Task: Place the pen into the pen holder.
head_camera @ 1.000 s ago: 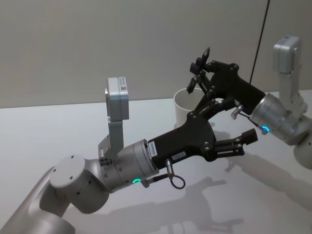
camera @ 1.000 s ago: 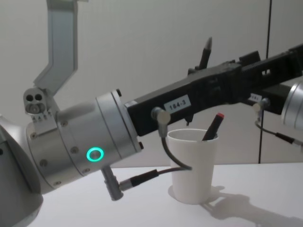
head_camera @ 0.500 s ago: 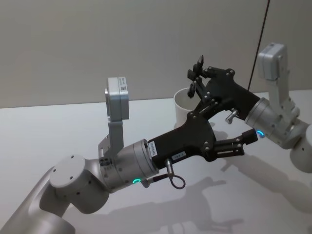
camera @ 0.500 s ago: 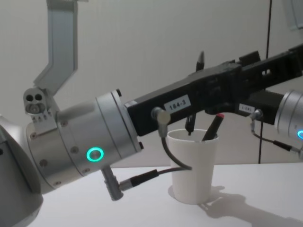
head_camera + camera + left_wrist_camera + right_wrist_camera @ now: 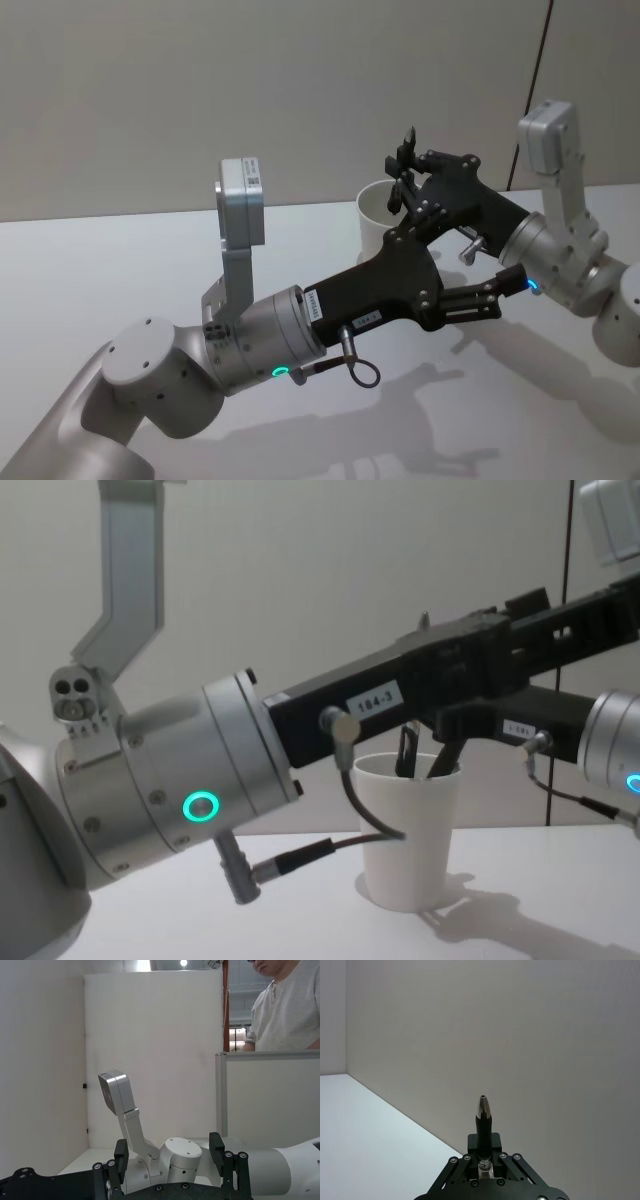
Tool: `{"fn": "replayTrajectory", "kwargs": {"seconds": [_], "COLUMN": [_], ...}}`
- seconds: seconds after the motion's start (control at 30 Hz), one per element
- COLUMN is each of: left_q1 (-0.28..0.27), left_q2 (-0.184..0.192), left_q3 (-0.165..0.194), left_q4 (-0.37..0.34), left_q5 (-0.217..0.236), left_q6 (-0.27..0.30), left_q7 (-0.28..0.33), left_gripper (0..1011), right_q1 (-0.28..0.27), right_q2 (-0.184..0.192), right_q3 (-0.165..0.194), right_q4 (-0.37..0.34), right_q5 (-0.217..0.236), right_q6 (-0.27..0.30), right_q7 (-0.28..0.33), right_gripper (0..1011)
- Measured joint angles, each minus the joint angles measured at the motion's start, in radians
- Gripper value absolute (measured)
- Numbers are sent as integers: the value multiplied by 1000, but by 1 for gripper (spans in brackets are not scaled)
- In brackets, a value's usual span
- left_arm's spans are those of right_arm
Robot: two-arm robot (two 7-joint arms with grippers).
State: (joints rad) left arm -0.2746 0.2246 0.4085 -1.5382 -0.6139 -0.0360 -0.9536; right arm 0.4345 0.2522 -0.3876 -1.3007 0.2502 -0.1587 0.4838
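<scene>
The pen is black, stands upright with its silver tip up, and my right gripper is shut on it directly above the pen holder. The pen holder is a white paper cup standing on the table. In the chest view the pen's lower end dips just inside the cup's rim. My left gripper hangs open in front of and right of the cup, holding nothing; its two fingers stand apart in the left wrist view.
Another dark pen leans inside the cup. My left forearm stretches across the white table in front of the cup. A dark vertical line runs down the grey wall at the back right.
My right gripper has come down and slightly left with the pen, so the pen's lower end has dropped from above the cup to inside its rim. The left arm has not moved.
</scene>
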Motion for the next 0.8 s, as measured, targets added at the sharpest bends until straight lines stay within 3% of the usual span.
{"fn": "replayTrajectory", "kwargs": {"seconds": [0.17, 0.8], "left_q1": [0, 0], "left_q2": [0, 0], "left_q3": [0, 0], "left_q4": [0, 0], "left_q5": [0, 0], "left_q6": [0, 0], "left_q7": [0, 0], "left_gripper": [1001, 1001], "right_q1": [-6, -16], "right_q2": [2, 4], "right_q3": [-2, -6], "right_q4": [-5, -13], "right_q5": [-1, -4], "right_q6": [11, 31], "right_q7": [-12, -32], "right_gripper": [170, 768]}}
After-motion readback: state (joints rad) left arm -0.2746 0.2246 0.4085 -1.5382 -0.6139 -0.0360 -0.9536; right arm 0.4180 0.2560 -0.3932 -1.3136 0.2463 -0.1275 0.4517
